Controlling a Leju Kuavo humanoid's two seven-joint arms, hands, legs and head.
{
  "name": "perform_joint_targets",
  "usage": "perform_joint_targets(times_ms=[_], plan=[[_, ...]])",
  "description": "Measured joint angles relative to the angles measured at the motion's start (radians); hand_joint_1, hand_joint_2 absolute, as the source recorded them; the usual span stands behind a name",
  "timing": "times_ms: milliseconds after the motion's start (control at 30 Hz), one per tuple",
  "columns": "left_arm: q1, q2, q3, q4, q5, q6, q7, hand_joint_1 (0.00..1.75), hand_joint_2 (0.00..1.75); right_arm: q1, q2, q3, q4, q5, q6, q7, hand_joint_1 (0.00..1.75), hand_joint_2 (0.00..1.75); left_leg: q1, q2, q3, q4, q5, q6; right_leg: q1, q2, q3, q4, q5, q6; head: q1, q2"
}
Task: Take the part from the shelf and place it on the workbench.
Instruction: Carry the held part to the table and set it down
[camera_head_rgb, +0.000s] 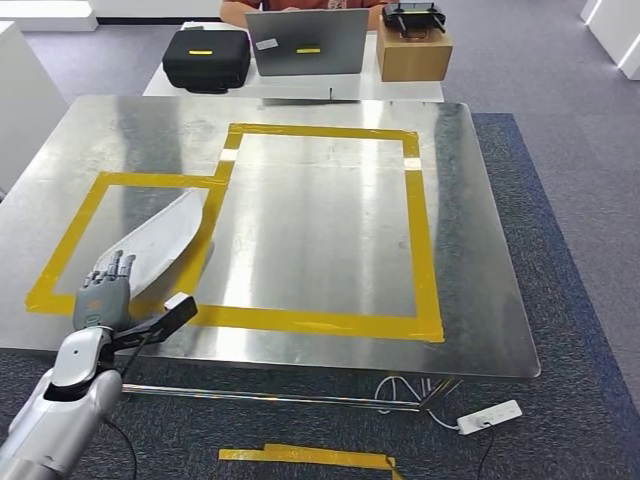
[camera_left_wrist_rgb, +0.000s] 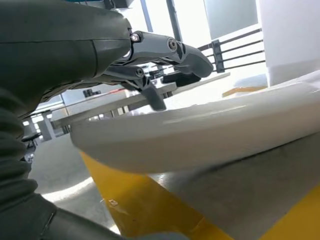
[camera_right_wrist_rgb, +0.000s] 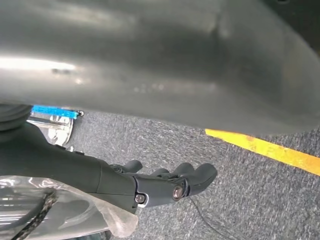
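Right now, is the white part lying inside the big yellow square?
No, the white part lies in the smaller yellow-taped area on the workbench, under the left hand.

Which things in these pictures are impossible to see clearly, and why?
- Part: its near end is hidden by the left hand in the head view.
- Left wrist view: the part's far end is cut off by the edge.
- Person: cut off by the top edge, behind the laptop.

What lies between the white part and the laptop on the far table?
In the head view, bare metal workbench with yellow tape lines separates the white part from the laptop.
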Motion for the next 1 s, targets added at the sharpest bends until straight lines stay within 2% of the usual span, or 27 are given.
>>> perform_joint_targets(times_ms=[400, 600, 700, 767, 833, 867, 900, 933, 967, 1000], plan=[[0.015, 0.000, 0.014, -0.049, 0.021, 0.013, -0.024, 0.00, 0.00, 0.001, 0.000, 0.000, 0.000, 0.003, 0.005, 0.000, 0.00, 0.00, 0.000, 0.000, 0.000, 0.001, 0.000, 0.000, -0.001, 0.000, 0.000, -0.001, 0.000, 0.000, 0.000, 0.000], [0.020, 0.000, 0.023, -0.070, 0.036, 0.017, -0.040, 0.00, 0.00, 0.001, 0.000, 0.000, 0.000, 0.008, 0.006, -0.001, 0.00, 0.00, -0.002, 0.000, -0.004, 0.014, -0.006, 0.011, -0.003, 0.001, 0.001, -0.002, 0.000, 0.008, 0.000, 0.000], [0.024, -0.001, 0.023, -0.091, 0.047, 0.017, -0.051, 0.00, 0.00, 0.003, 0.000, 0.000, 0.000, 0.009, 0.007, -0.001, 0.00, 0.00, -0.001, 0.008, -0.003, 0.007, 0.003, 0.023, -0.004, 0.001, -0.001, -0.004, 0.002, 0.019, 0.000, 0.000], [0.027, -0.002, 0.023, -0.105, 0.053, 0.016, -0.057, 0.00, 0.00, 0.004, 0.000, 0.000, -0.001, 0.009, 0.007, -0.001, 0.00, 0.00, 0.004, 0.020, 0.000, -0.007, 0.015, 0.034, 0.000, -0.029, -0.020, 0.030, -0.029, 0.024, 0.003, 0.000], [0.035, -0.002, 0.023, -0.115, 0.060, 0.016, -0.061, 0.00, 0.00, 0.002, 0.000, 0.001, -0.001, 0.010, 0.007, 0.000, 0.00, 0.00, 0.005, 0.035, -0.003, -0.013, 0.020, 0.038, 0.001, -0.064, -0.071, 0.145, -0.099, 0.028, 0.006, 0.000], [0.040, -0.002, 0.023, -0.118, 0.062, 0.015, -0.062, 0.00, 0.00, 0.001, 0.000, 0.001, -0.001, 0.011, 0.007, 0.000, 0.00, 0.00, 0.005, 0.042, -0.005, -0.012, 0.021, 0.038, 0.001, -0.069, -0.099, 0.213, -0.129, 0.031, 0.007, 0.000], [0.046, -0.002, 0.022, -0.121, 0.065, 0.015, -0.064, 0.00, 0.00, 0.001, 0.000, 0.002, -0.001, 0.012, 0.008, 0.001, 0.00, 0.00, 0.005, 0.048, -0.008, -0.012, 0.022, 0.037, 0.000, -0.072, -0.119, 0.262, -0.144, 0.034, 0.007, 0.000], [0.052, -0.002, 0.021, -0.123, 0.067, 0.014, -0.065, 0.00, 0.00, 0.001, 0.000, 0.002, -0.001, 0.013, 0.008, 0.003, 0.00, 0.00, 0.006, 0.052, -0.010, -0.011, 0.023, 0.035, -0.001, -0.073, -0.120, 0.273, -0.137, 0.037, 0.007, 0.000], [0.055, -0.003, 0.020, -0.126, 0.070, 0.014, -0.067, 0.00, 0.00, 0.002, 0.000, 0.002, -0.001, 0.015, 0.008, 0.004, 0.00, 0.00, 0.007, 0.054, -0.013, -0.010, 0.025, 0.032, -0.003, -0.073, -0.099, 0.240, -0.111, 0.039, 0.007, 0.000], [0.058, -0.004, 0.019, -0.130, 0.072, 0.013, -0.069, 0.00, 0.00, 0.002, 0.000, 0.002, -0.002, 0.017, 0.009, 0.006, 0.00, 0.00, 0.009, 0.055, -0.015, -0.008, 0.026, 0.029, -0.005, -0.072, -0.061, 0.174, -0.076, 0.041, 0.007, 0.000]])
